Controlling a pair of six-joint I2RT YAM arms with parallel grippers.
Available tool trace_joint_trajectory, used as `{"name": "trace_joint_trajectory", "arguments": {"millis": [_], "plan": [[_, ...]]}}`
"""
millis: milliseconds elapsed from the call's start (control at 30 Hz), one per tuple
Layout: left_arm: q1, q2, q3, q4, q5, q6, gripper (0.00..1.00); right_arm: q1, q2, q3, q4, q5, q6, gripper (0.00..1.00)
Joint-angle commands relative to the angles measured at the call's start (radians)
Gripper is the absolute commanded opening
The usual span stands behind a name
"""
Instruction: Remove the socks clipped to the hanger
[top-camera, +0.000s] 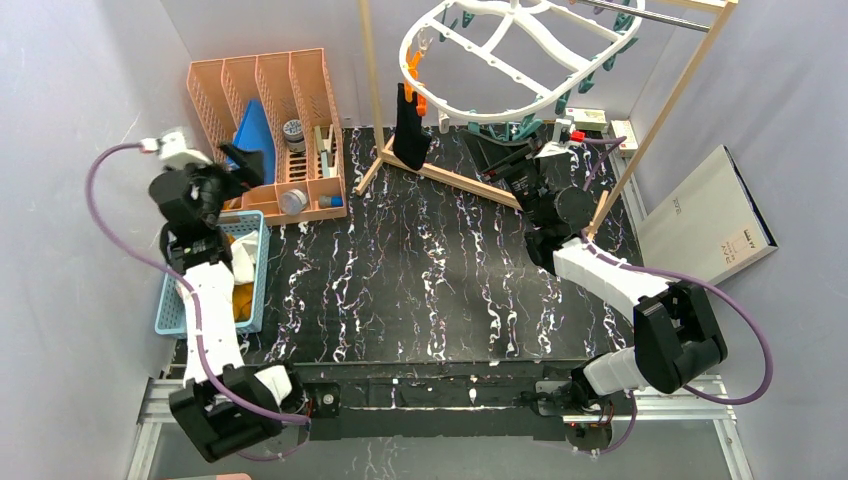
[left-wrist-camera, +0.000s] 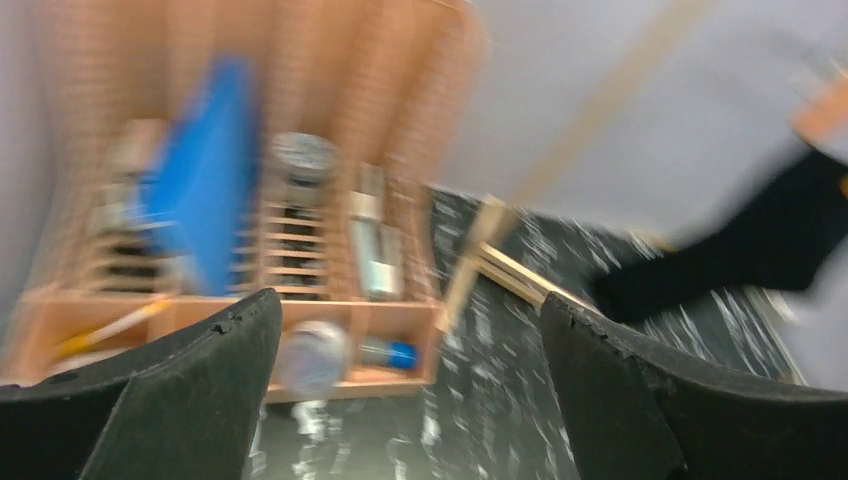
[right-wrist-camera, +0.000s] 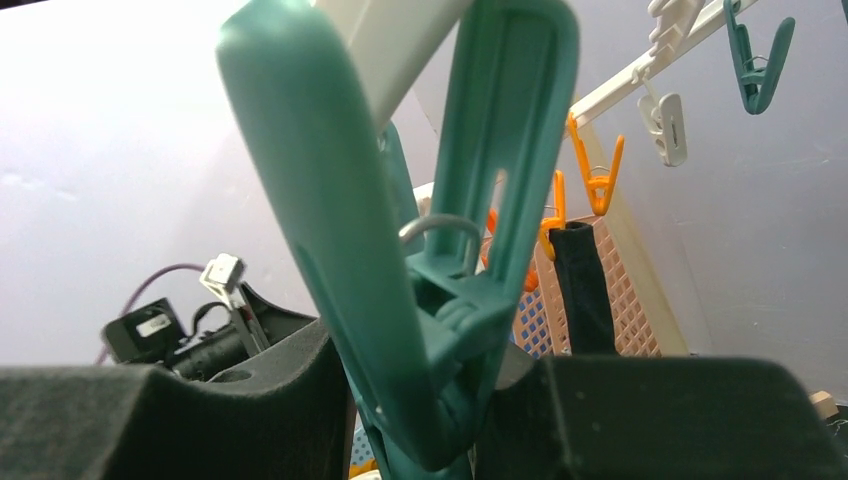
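Note:
The white oval hanger (top-camera: 520, 60) hangs at the back, with orange and teal clips along its rim. One black sock (top-camera: 410, 125) hangs from an orange clip on its left side; it also shows in the left wrist view (left-wrist-camera: 760, 240) and the right wrist view (right-wrist-camera: 585, 290). My right gripper (top-camera: 515, 165) is under the hanger's near rim. In its wrist view the jaws (right-wrist-camera: 425, 400) close on the lower end of a teal clip (right-wrist-camera: 420, 250), with no sock seen in that clip. My left gripper (top-camera: 240, 160) is open and empty near the orange organizer; its wrist view (left-wrist-camera: 410, 390) is blurred.
An orange slotted organizer (top-camera: 265, 130) with small items stands at the back left. A blue basket (top-camera: 255, 270) at the left edge holds white and mustard fabric (top-camera: 240, 280). The wooden frame's base bar (top-camera: 460, 180) crosses the mat. A grey box (top-camera: 710, 215) lies at the right.

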Motion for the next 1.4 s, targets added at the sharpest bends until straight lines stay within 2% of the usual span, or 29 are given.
{"name": "trace_joint_trajectory", "arguments": {"millis": [0,67,100,133,233,267,367,467,533,733,967,1367], "plan": [[-0.212,0.077,-0.068,0.205,0.55,0.141,0.98,-0.016,-0.007,0.009,0.035,0.025,0.006,0.31],[-0.365,0.09,-0.097,0.13,0.479,0.386,0.98,-0.016,-0.007,0.013,0.031,0.023,0.007,0.31],[-0.429,0.097,-0.127,0.152,0.443,0.459,0.98,-0.016,-0.008,0.014,0.029,0.023,0.007,0.31],[-0.459,0.118,-0.163,0.243,0.426,0.472,0.99,-0.015,-0.011,0.014,0.025,0.022,0.007,0.31],[-0.475,0.256,-0.237,0.593,0.428,0.343,0.98,-0.016,-0.021,0.016,0.011,0.024,-0.001,0.31],[-0.478,0.314,-0.228,0.661,0.429,0.312,0.98,-0.016,-0.026,0.015,0.006,0.026,-0.003,0.31],[-0.502,0.463,-0.17,0.75,0.397,0.32,0.97,-0.016,-0.037,0.011,-0.002,0.027,-0.008,0.31],[-0.518,0.557,-0.137,0.851,0.281,0.335,0.97,-0.016,-0.049,0.001,-0.009,0.033,-0.014,0.31],[-0.52,0.622,-0.092,0.905,0.254,0.32,0.98,-0.015,-0.055,-0.004,-0.014,0.037,-0.017,0.31],[-0.542,0.807,0.095,0.919,0.318,0.316,0.98,-0.016,-0.061,0.001,-0.033,0.037,-0.031,0.31],[-0.567,0.947,0.256,0.92,0.383,0.325,0.98,-0.016,-0.044,0.007,-0.045,0.033,-0.037,0.3],[-0.615,1.125,0.506,0.922,0.69,0.159,0.95,-0.016,-0.01,0.038,-0.074,0.028,-0.044,0.29]]}}
